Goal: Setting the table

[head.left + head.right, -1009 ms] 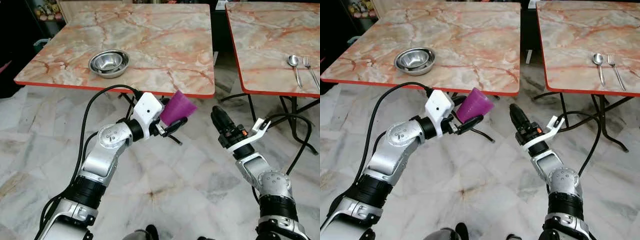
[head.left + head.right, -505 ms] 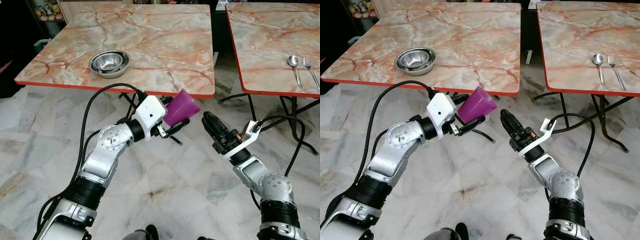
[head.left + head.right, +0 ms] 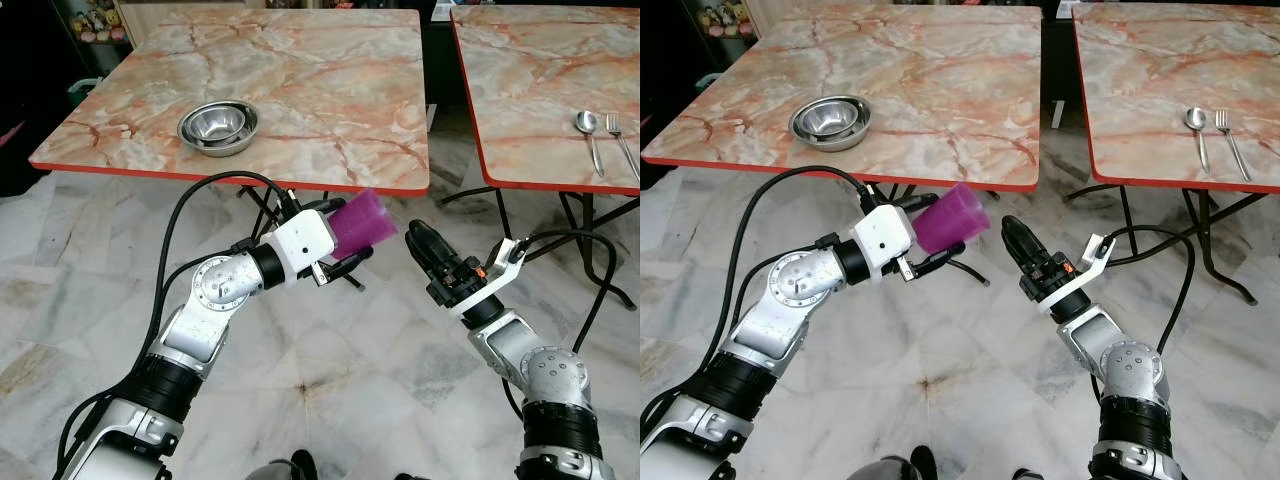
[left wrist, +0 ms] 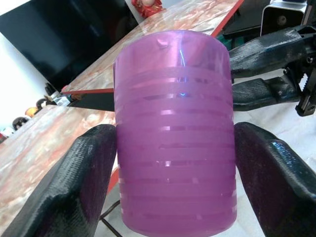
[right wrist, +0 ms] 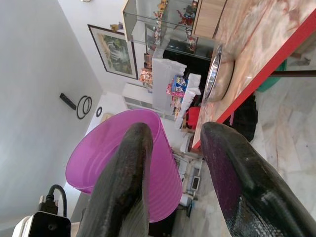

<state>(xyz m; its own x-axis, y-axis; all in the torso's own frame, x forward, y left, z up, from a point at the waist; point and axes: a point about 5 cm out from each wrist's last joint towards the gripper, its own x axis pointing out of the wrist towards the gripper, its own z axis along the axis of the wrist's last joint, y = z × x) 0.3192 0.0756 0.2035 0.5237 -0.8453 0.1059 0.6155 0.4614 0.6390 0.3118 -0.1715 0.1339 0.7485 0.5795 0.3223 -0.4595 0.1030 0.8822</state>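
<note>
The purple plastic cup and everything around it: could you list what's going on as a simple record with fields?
held item: ribbed purple plastic cup, tilted on its side
holder: left gripper, one finger on each side of the cup
other arm: right gripper, open, beside the cup's rim, apart from it
near table: marble-patterned table with red edge, bearing a steel bowl
second table: metal spoon and fork side by side

Two silver metal arms with round grey elbow joints and black ribbed collars. Left gripper (image 3: 345, 262): white boxy wrist housing, two long black textured fingers (image 4: 84, 182). Right gripper (image 3: 424, 243): black fingers, white bracket and small orange mark at the wrist. Black cables loop from each arm on its outer side.
</note>
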